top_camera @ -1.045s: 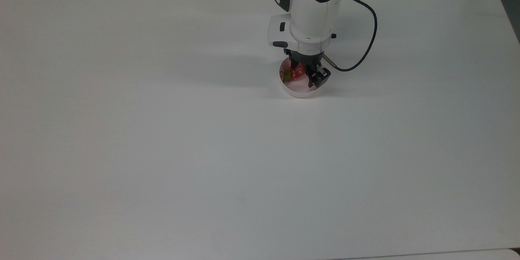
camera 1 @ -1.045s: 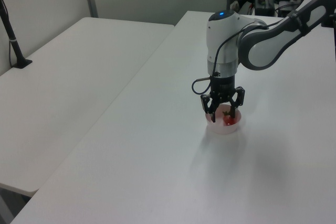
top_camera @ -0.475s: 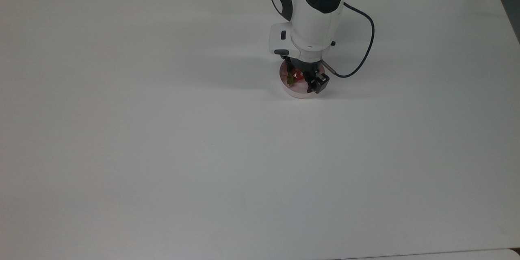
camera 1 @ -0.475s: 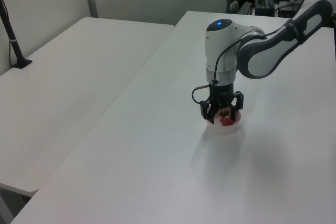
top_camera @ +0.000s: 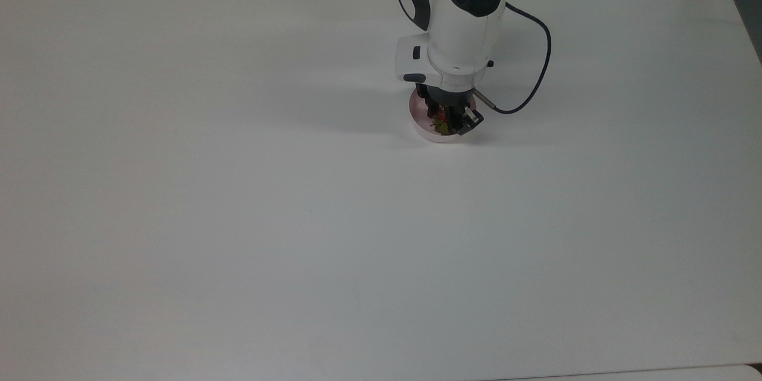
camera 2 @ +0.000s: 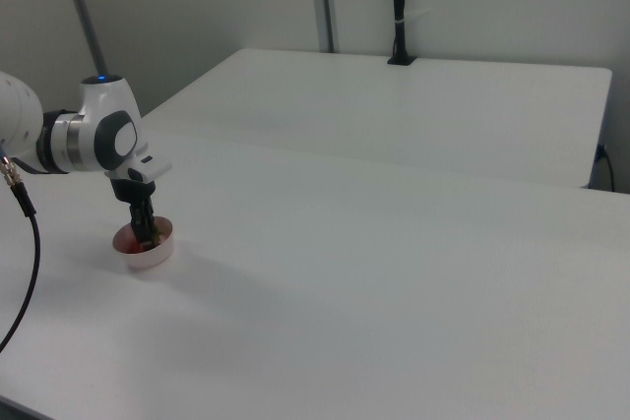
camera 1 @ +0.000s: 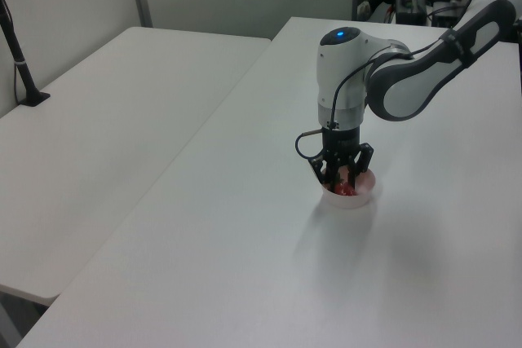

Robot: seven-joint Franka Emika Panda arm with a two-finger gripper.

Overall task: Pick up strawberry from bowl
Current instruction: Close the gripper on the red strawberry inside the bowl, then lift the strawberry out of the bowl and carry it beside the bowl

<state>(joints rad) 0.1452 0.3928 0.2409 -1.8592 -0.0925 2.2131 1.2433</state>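
Claw [top_camera: 445,122] fingers reached down inside the bowl [top_camera: 421,128], pinching the strawberry [camera 1: 345,190] between them. Strawberry sat low within the pink rim. The bowl stood on the white counter [top_camera: 238,202], with the arm [top_camera: 464,24] upright directly above it.

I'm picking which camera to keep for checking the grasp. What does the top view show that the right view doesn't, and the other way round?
Top view alone: the green cap of the strawberry between the fingers, seen from above, and the black cable looping off the arm's wrist.

Right view alone: the bowl from the side, showing its low wall, the tool reaching down into it, and a second white table with a black post behind.

Both: the tool down inside the pink bowl on a white table.
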